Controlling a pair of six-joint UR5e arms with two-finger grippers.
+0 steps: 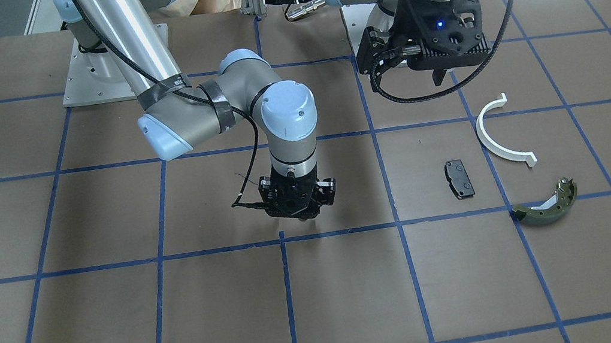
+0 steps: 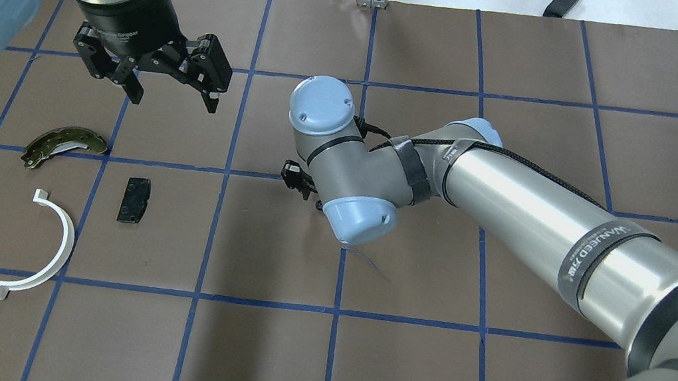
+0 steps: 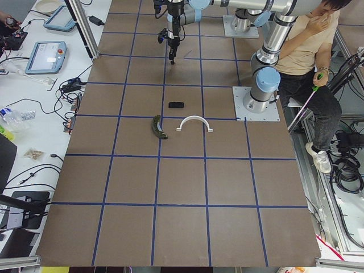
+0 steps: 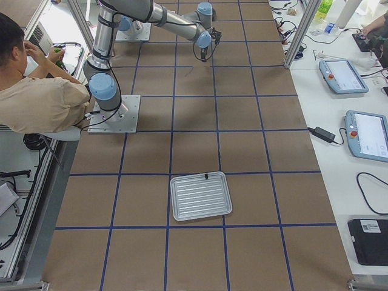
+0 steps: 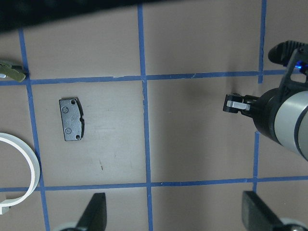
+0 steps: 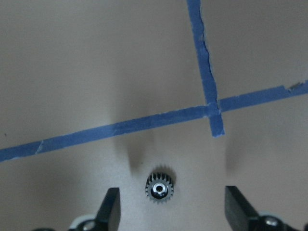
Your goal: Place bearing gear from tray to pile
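- Looking through the right wrist camera, I find the small black toothed bearing gear with a shiny hub [image 6: 160,187] lying flat on the brown paper-covered table [image 6: 72,57], close to a crossing of blue tape lines [image 6: 211,108].
- The right gripper [image 1: 300,210] hangs low over it with its fingers [image 6: 109,209] spread wide. One stands on each side of the gear and neither touches it, so the gear rests on its own weight.
- I judge the gear to be set down here, with only a straight lift of the arm left to do; any sideways drift could knock such a light, round part away.
- The pile lies on the robot's left side of the table: a small black rectangular plate [image 1: 459,179], a white plastic half-ring [image 1: 497,137] and an olive-green curved brake shoe [image 1: 547,207], each apart from the others. The gear sits well apart from the plate.
- The left gripper [image 2: 175,97] hovers high on the far side of the pile, jaws wide and holding nothing, which keeps it out of the right arm's way.
- The silver ribbed tray with a rounded rim [image 4: 173,200] sits well apart, toward the robot's right end of the table.
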